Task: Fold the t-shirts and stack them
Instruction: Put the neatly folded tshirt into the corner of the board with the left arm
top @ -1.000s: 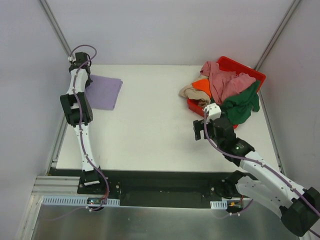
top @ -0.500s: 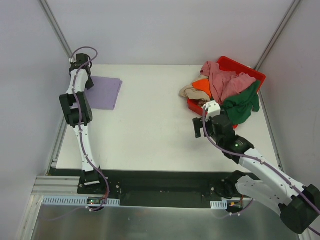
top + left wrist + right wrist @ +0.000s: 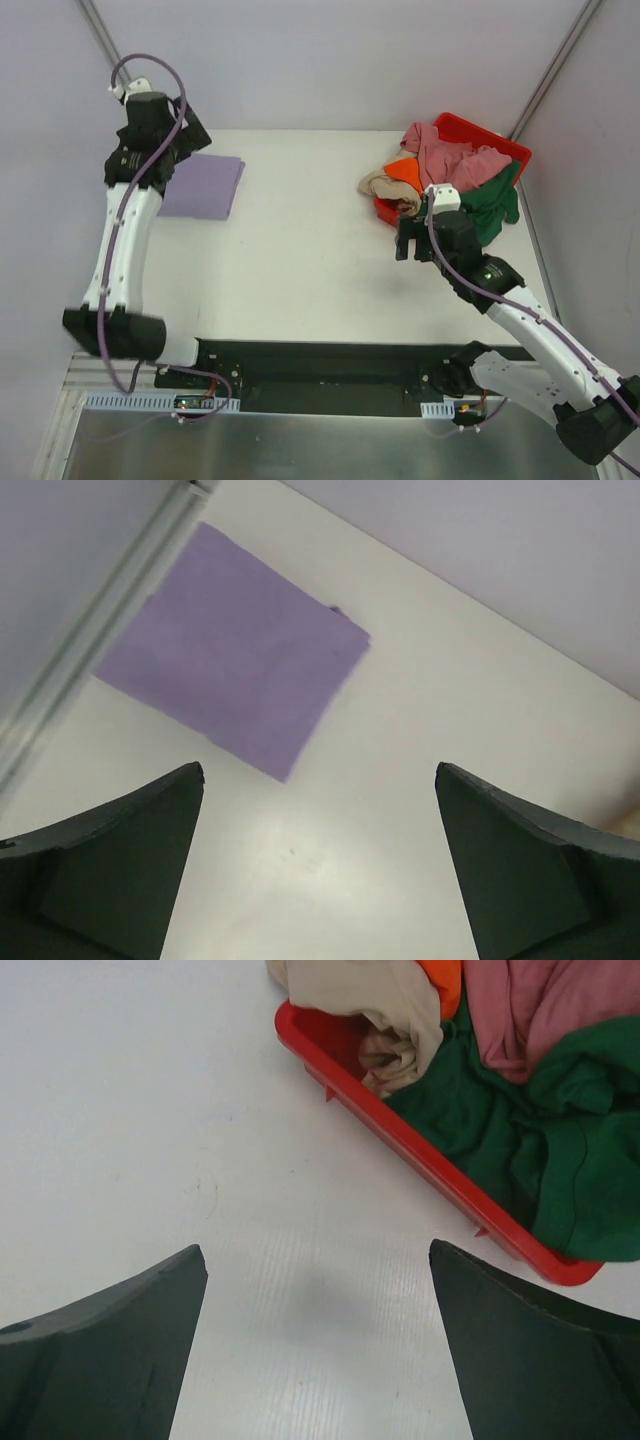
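Observation:
A folded lavender t-shirt [image 3: 203, 187] [image 3: 235, 690] lies flat at the table's far left. My left gripper [image 3: 180, 150] [image 3: 320, 770] hangs open above its near corner, holding nothing. The other t-shirts are heaped in and over the red bin [image 3: 492, 137] [image 3: 400, 1140] at the far right: pink [image 3: 450, 160] [image 3: 540, 1000], dark green [image 3: 487, 207] [image 3: 520, 1130], orange [image 3: 405, 170] [image 3: 445, 980] and beige [image 3: 385, 187] [image 3: 370, 1000]. My right gripper [image 3: 410, 240] [image 3: 318, 1252] is open and empty over bare table, just short of the bin's near-left rim.
A metal rail [image 3: 90, 640] runs along the table's left edge beside the lavender shirt. The grey enclosure walls stand close on the left and at the back. The white table top [image 3: 300, 240] stretches between the two arms.
My left gripper has opened, released the lavender shirt and risen above it. My right gripper has moved slightly toward the bin, still open.

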